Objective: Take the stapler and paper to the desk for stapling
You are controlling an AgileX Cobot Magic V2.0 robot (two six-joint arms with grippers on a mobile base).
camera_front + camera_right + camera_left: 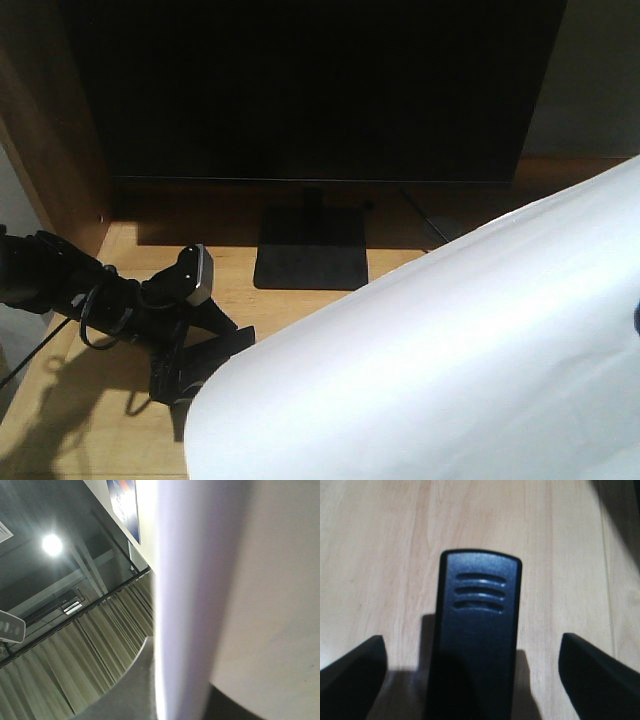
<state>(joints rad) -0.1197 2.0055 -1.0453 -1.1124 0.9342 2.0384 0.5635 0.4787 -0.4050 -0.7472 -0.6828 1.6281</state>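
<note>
The black stapler (477, 630) lies flat on the light wood desk (370, 555), its ribbed end pointing away. My left gripper (472, 639) is open, with a finger (355, 675) well clear of the stapler on each side. In the front view the left gripper (195, 365) hangs low over the desk (230, 270) at the lower left, and the stapler can be made out there. The large white paper (450, 360) fills the lower right, held up above the desk and tilted. In the right wrist view my right gripper (185, 685) is shut on the paper (200, 580), seen edge-on.
A big dark monitor (310, 90) stands at the back on a flat black base (310, 255). A darker wooden side panel (50, 150) walls the desk's left side. The paper's lower left corner overhangs the left gripper. The right wrist view looks up at curtains (75, 665) and a ceiling lamp (52, 544).
</note>
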